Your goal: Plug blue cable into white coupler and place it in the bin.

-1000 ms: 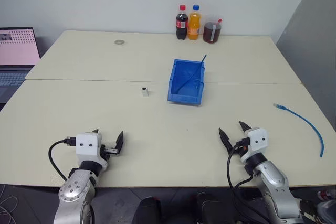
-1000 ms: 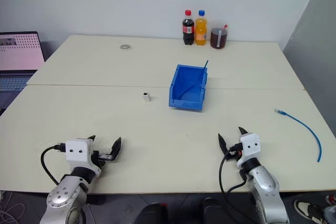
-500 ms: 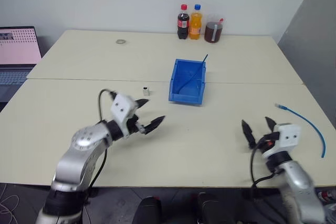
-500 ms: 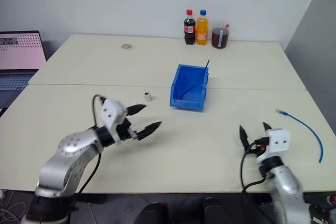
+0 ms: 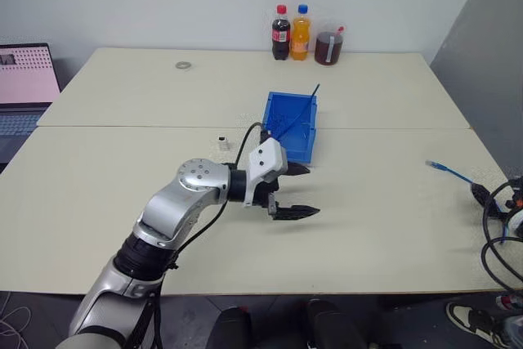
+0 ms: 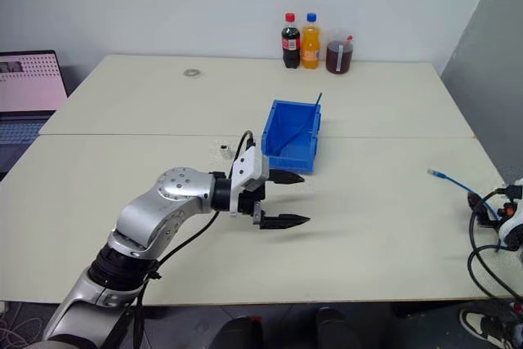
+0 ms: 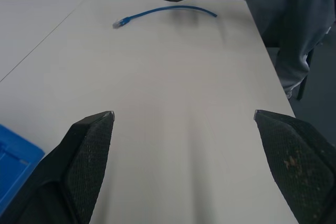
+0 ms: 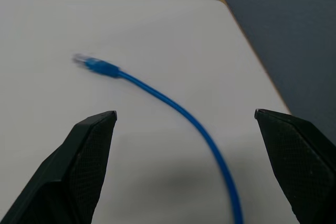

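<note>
**Both grippers empty, cable at the right edge**

From the head views we see the left gripper [image 5: 294, 190] hovering over mid-table, pointing right, its fingers spread wide with nothing between them. Bare tabletop [image 5: 384, 202] stretches from it to the right edge. The bin [image 5: 288, 124] sits just beyond it, its long axis running near to far. The white coupler [image 5: 221, 141] stands left of the bin, apart from it. The blue cable [image 5: 448, 171] lies close to the right edge, plug end toward the left and far side. The right gripper [image 5: 489, 195] sits at that edge, just near of the cable.

In the left wrist view, our fingers [image 7: 86, 148] stand wide over bare table, the cable far ahead.

In the right wrist view, our fingers [image 8: 89, 150] are apart, the cable running diagonally between them on the tabletop, near the table's edge.
</note>
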`<state>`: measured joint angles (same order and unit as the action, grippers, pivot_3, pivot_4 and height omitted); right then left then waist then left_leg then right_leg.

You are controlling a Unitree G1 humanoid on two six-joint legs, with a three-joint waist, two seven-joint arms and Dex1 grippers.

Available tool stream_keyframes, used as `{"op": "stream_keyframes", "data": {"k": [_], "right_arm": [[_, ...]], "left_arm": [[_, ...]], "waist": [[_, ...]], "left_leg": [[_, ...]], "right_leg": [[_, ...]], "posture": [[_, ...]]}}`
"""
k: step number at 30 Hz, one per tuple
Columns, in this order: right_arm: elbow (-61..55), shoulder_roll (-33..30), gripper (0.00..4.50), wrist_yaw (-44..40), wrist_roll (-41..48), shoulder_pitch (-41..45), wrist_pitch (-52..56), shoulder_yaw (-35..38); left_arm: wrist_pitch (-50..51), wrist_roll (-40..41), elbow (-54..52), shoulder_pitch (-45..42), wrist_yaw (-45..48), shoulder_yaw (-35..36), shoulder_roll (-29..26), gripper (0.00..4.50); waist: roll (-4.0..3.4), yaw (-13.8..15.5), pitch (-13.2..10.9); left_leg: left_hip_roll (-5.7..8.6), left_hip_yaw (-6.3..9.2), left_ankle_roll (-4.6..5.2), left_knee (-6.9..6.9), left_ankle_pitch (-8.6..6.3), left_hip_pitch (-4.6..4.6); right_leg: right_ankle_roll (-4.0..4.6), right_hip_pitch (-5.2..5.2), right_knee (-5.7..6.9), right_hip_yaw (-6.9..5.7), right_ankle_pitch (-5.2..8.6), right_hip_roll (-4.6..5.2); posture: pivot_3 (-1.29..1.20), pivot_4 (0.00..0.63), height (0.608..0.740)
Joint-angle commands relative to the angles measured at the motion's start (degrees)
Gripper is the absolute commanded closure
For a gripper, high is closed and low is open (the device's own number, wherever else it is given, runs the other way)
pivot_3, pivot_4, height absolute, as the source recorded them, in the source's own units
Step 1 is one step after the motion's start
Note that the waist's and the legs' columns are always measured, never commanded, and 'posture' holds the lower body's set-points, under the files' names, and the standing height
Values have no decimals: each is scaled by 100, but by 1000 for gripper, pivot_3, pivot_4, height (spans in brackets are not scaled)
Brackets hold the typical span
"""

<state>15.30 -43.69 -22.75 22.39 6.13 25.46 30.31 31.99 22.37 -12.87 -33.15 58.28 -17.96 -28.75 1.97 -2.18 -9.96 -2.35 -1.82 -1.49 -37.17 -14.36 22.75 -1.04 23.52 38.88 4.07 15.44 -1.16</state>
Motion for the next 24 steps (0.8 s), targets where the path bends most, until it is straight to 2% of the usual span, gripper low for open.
{"op": "stream_keyframes", "data": {"k": [1, 7, 8, 16, 19, 24], "right_arm": [[923, -438, 24, -324, -288, 305, -175, -103], [1672, -585, 24, -619, -380, 597, 176, -342], [1733, -604, 197, -711, -349, 621, 360, -394], [1644, -546, 2027, -1049, -165, 551, 1005, -305], [1487, -542, 3019, -1165, -155, 399, 989, -263], [1094, -614, 4343, -1573, 56, 143, 1082, -155]], "left_arm": [[-207, -64, -13, -68, 96, -25, 59, 0], [-357, -231, 190, -262, 304, -233, 147, 0], [-352, -258, 217, -305, 317, -261, 178, 0], [-232, -325, 144, -346, 314, -246, 239, 0], [-176, -303, 128, -374, 282, -196, 273, 0], [-239, -375, 183, -379, 280, -205, 271, 0]], "waist": [[0, -1, 0], [-2, 9, 1], [-2, 3, 1], [1, 24, 2], [1, 29, 2], [1, 30, 2]], "left_leg": [[0, 0, 0, 0, 0, -1], [3, -2, 0, 1, 0, 0], [4, -3, 0, 0, 0, 1], [1, 1, -1, -3, 0, -5], [1, 2, -1, -4, 0, -5], [1, 3, -1, -4, 0, -5]], "right_leg": [[0, 0, 0, 0, 0, 1], [-1, -1, -5, 1, 0, 2], [-1, -1, -5, 0, 0, 3], [-5, -13, -5, -6, -2, 2], [-5, -16, -8, -7, -1, 2], [-6, -17, -10, -9, -1, 2]], "posture": [[0, 150, 740], [0, 150, 740], [0, 150, 740], [0, 150, 740], [0, 150, 740], [0, 150, 740]]}}
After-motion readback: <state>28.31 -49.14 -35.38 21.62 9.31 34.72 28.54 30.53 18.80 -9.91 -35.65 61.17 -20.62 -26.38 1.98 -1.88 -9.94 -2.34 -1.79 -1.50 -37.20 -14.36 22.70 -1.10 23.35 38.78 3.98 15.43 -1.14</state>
